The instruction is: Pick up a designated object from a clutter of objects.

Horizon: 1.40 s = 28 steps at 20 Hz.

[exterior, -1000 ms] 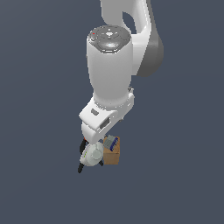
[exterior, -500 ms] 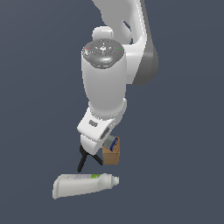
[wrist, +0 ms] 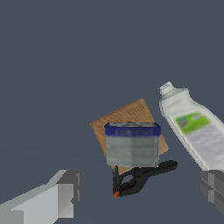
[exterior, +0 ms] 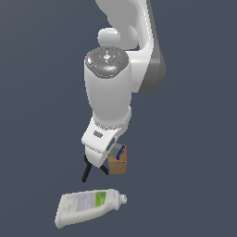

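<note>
The designated object [wrist: 132, 145], a small flat grey item with a dark blue strip, lies on top of the tan wooden cube [wrist: 124, 119]; in the exterior view the object [exterior: 117, 150] shows on the cube [exterior: 118, 165] just beside my hand. My gripper [wrist: 140, 194] hovers above the clutter, open, its fingers [wrist: 59, 197] wide apart with nothing held. The black red-tipped clamp [wrist: 141, 176] lies against the cube. The white bottle with green label [wrist: 192, 127] lies on its side nearby.
In the exterior view the bottle [exterior: 88, 206] lies flat on the dark floor in front of the cube, and the clamp [exterior: 88, 169] pokes out below my hand [exterior: 99, 149]. Plain dark floor surrounds the cluster.
The bottle, first upended under my hand, has toppled and now lies flat on the floor nearer the exterior camera. My arm has shifted slightly above the cube.
</note>
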{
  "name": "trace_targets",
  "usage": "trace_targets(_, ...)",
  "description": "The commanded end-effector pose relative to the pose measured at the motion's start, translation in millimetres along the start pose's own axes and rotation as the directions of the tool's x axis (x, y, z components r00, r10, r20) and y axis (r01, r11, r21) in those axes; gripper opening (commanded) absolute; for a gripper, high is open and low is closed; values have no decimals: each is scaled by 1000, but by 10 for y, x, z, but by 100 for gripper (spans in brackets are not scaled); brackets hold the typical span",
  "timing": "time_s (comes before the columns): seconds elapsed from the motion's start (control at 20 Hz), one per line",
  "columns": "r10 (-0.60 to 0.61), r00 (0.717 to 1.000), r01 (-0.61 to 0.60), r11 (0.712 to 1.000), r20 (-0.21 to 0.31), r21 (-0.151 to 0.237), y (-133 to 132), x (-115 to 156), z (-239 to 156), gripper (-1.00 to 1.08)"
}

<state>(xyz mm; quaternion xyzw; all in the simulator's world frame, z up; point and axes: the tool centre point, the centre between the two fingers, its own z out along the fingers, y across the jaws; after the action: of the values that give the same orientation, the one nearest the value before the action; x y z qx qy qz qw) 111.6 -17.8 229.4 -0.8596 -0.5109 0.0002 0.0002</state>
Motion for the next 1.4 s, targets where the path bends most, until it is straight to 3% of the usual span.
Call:
trace_targets(0.0,0,1000,0,1000,0,0,0,0,12,100)
trace_targets(0.85,-4,1000,4,1000,0,0,4,0,501,100)
trace_targets(0.9,-4,1000,4,1000,0,0,4,0,501,-100)
trace_targets(1.35,-4,1000,4,1000,0,0,4,0,501,-100)
